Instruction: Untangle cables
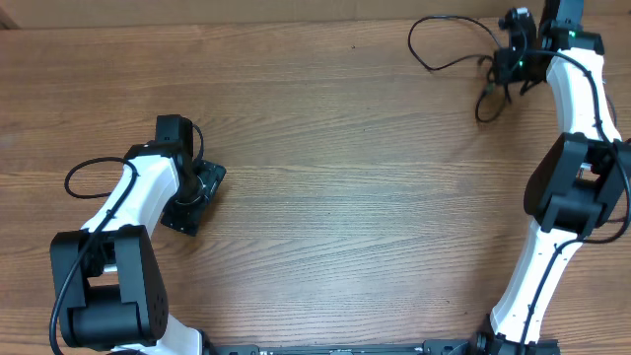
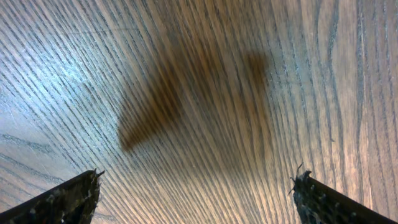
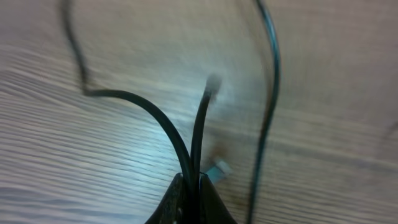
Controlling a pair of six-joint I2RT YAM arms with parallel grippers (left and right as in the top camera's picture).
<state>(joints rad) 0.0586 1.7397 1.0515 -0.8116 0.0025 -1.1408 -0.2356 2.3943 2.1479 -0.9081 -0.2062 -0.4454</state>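
left fingers [image 1: 200,192]: spread wide with nothing between them, low over bare wood at the near left, well apart from the cables
right fingers [image 3: 193,193]: pinched shut on the cables, at the far right corner of the surface
cables [image 3: 200,130]: thin and black; two strands rise from the closed tips, one bending left, one going up to a blurred end; a thinner strand runs just to their right
overhead: one loop arcs out to the left of the right fingers, and a smaller loop lies just nearer than them
surface [image 1: 345,197]: brown wood grain
right wrist view: blurred
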